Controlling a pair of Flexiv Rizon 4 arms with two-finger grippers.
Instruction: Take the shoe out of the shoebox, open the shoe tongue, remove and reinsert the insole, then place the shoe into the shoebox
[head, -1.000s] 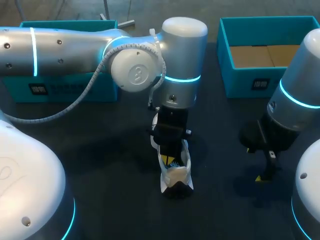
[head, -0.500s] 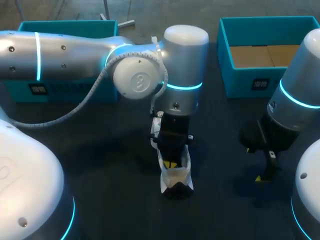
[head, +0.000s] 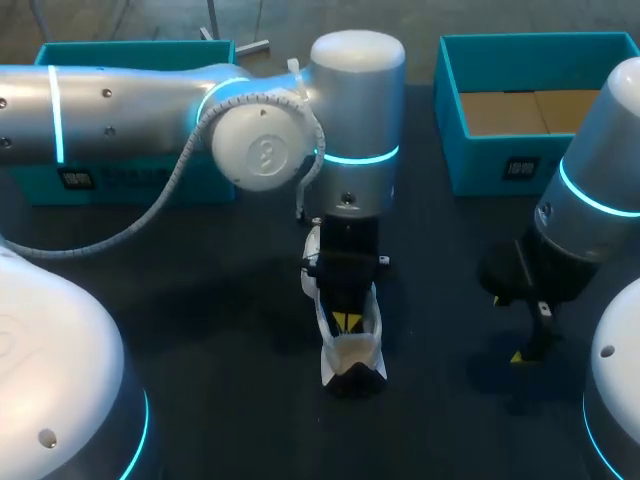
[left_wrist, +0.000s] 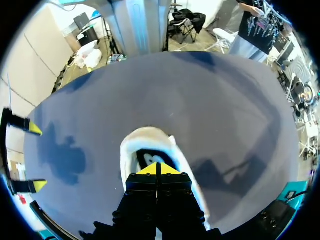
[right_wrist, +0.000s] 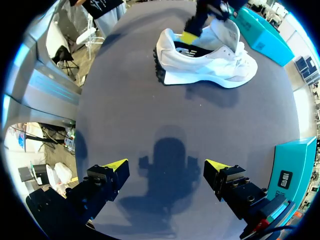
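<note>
Shoe (head: 352, 352) stands on the table (head: 200, 300), outside both boxes (head: 455, 140); left gripper (left_wrist: 156, 169) clenched inside its opening, insole pinch unconfirmed; right gripper (right_wrist: 166, 164) spread, well apart; best drawn out slowly along the shoe, right arm bracing if it lifts.

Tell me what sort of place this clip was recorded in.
Probably a robotics lab bench set up for shoe handling: a dark table carries a white sneaker, a left shoebox and a right shoebox, both teal; the left gripper sits in the sneaker, the right gripper hangs open.
</note>
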